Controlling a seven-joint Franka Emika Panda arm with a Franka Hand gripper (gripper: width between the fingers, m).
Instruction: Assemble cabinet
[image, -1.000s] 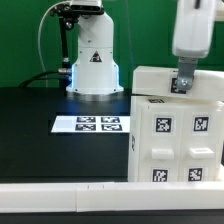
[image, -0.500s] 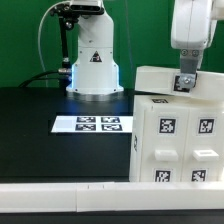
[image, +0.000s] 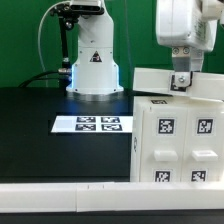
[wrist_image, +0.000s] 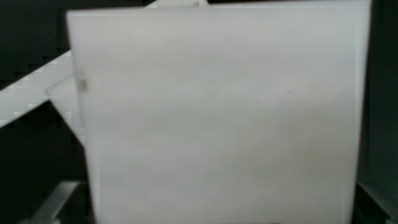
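The tall white plastic cabinet body (image: 178, 140), boxy and marked with square black-and-white tags on its near face, is standing on the black surface (image: 40, 130) at the exterior view's right, well apart from the white robot base (image: 93, 65) at the far side. A flat white plastic top panel (image: 175, 84) is being held over the body, tilted, with its left end hanging a little higher and about even with the body's left edge. The pincer (image: 180, 80) is being kept on this panel from above; it appears to be pinching the panel, though the fingertips are too small to be read with certainty. In the wrist view the frame is being filled almost wholly by the white panel (wrist_image: 214, 110), and only the jaws' tips are shown at the bottom corners.

The step in hand is judged to be the seating of the top panel on the cabinet body. For the next move, the panel is likely needing to be levelled and squared with the body's upper edges, then pressed down evenly.

The thin flat white marker board (image: 92, 125) is lying on the surface to the left of the body, and a long low white rail (image: 60, 196) is running along the near edge.
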